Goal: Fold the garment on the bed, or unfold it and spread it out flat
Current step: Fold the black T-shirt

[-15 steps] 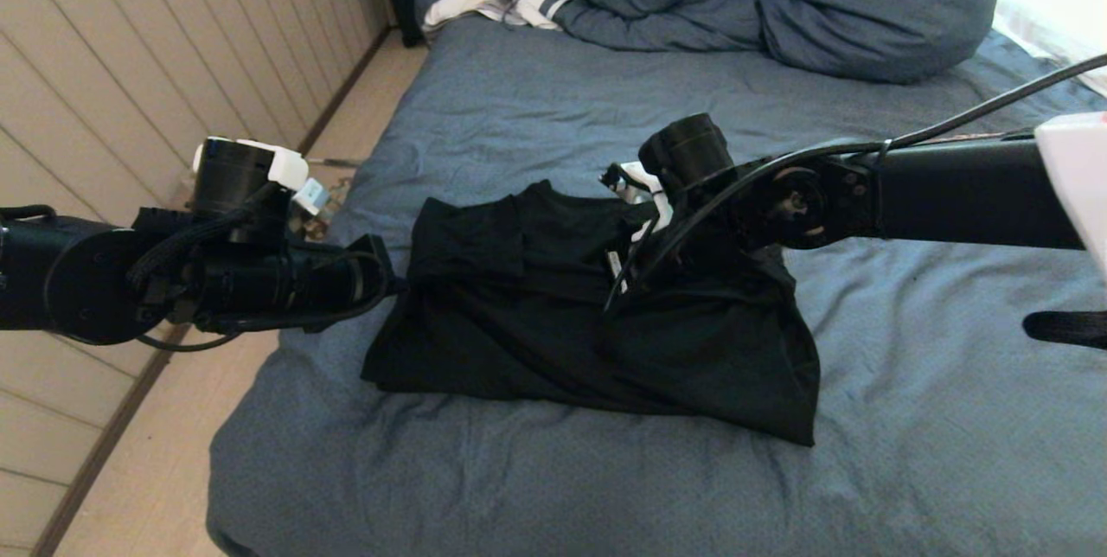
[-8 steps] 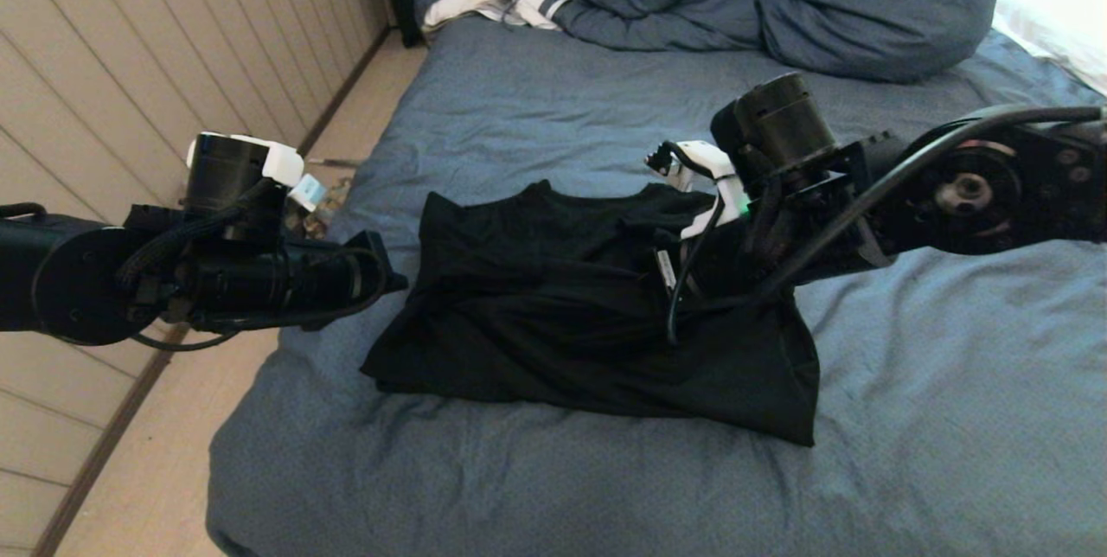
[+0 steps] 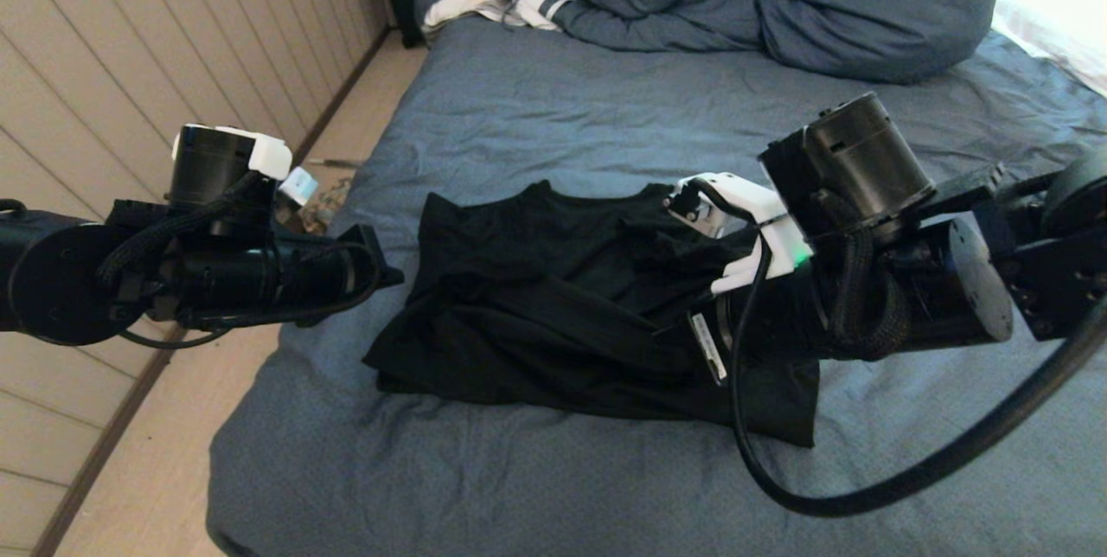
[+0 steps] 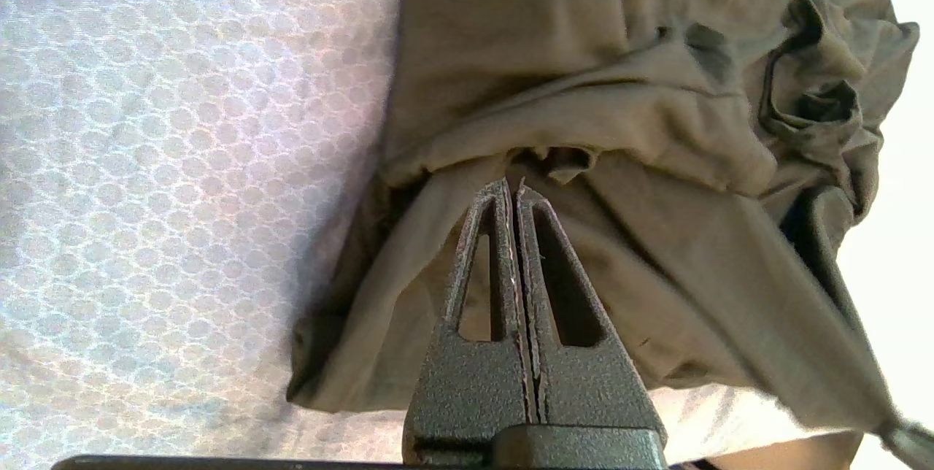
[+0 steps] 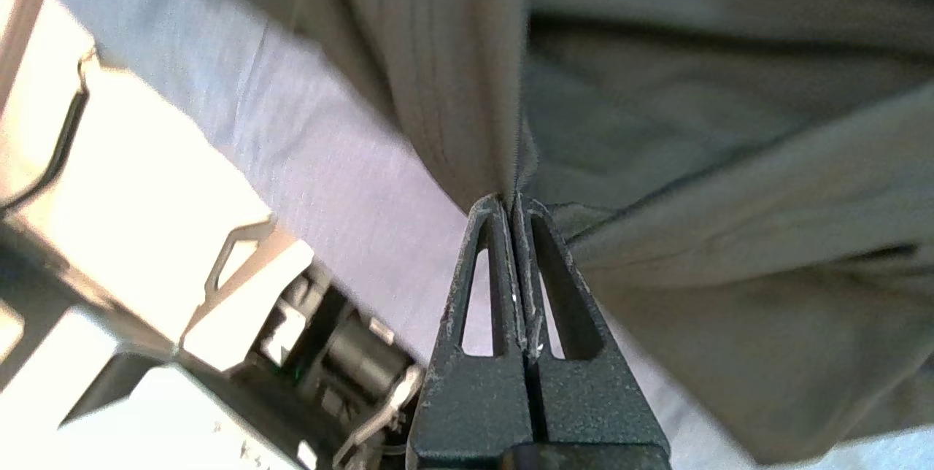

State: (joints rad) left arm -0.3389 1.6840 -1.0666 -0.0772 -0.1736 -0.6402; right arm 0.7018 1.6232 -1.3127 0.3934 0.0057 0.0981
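**Inspector:** State of the right gripper?

**Assistant:** Jaws pressed fully together. A fold of the black T-shirt runs straight into the tips and looks pinched there, with cloth drawn taut away from them. The left gripper is likewise shut tight; its tips hover just off the shirt's left edge, with no fabric caught.

**Inspector:** Where does the shirt lie?

**Assistant:** Crumpled on the bed, directly ahead of both grippers, spanning the gap between them.

**Inspector:** Risks?

**Assistant:** In my judgement, the right pinch looks thin, so a firm pull may slip it free. If only one side holds, the shirt would drag skewed and bunch further. The slate-blue sheet could also be caught underneath.
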